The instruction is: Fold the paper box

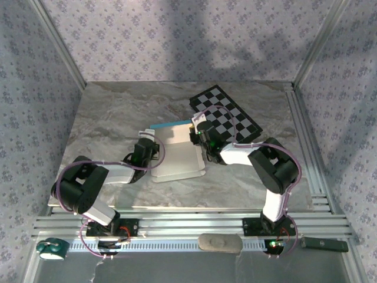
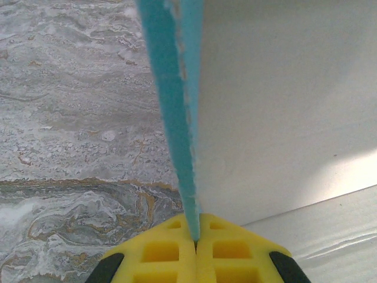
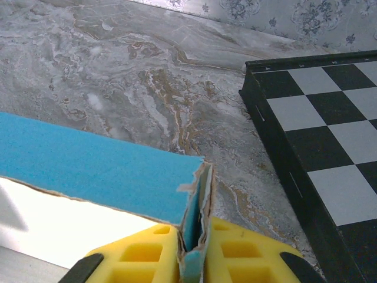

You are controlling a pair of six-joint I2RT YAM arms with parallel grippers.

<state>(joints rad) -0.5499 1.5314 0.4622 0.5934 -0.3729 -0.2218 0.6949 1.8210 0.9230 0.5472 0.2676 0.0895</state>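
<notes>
The paper box (image 1: 177,160) lies mid-table with its white face up and a turquoise flap raised along its far edge. At the box's left side, my left gripper (image 1: 148,142) is shut on an upright flap. In the left wrist view the yellow pads (image 2: 171,250) of that gripper (image 2: 195,236) pinch the flap's thin turquoise edge, and the paper box (image 2: 283,106) shows white to the right. My right gripper (image 1: 199,133) sits at the far right corner. In the right wrist view this gripper (image 3: 197,250) is shut on doubled side flaps where the paper box (image 3: 94,165) shows turquoise.
A black-and-white checkerboard (image 1: 227,115) lies just behind and right of the box, close to the right gripper, and its edge is near in the right wrist view (image 3: 330,135). Patterned walls enclose the marble table (image 1: 112,112). A tape roll (image 1: 50,249) rests by the near rails.
</notes>
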